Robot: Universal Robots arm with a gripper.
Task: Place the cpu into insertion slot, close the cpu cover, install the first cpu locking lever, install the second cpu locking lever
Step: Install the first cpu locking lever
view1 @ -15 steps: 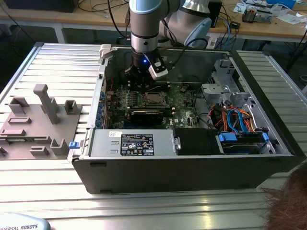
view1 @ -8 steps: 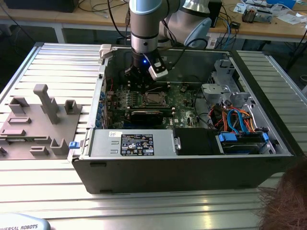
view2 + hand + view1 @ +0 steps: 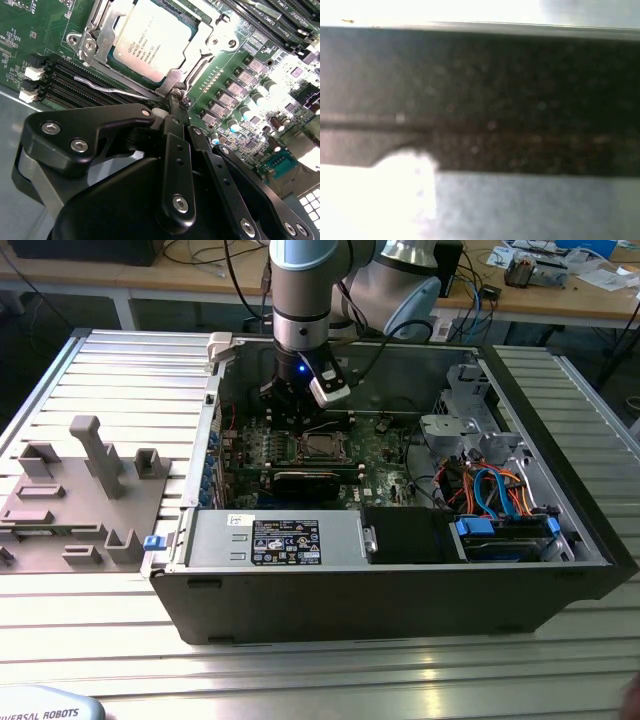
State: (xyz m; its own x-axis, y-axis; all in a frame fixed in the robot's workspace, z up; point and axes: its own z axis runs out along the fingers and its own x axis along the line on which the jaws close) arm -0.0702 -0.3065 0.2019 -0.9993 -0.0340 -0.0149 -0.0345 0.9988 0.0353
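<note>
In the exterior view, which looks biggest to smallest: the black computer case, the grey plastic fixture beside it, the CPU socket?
1. Black computer case, far the largest.
2. Grey plastic fixture, at the exterior view's left.
3. CPU socket, smallest, on the green motherboard.

Silvery cpu flat in insertion slot, cpu cover closed.

Just past my matt black metal gripper, the cpu shows a smooth brushed-metal top. The cover around it is shiny steel; the board glossy green.
</note>
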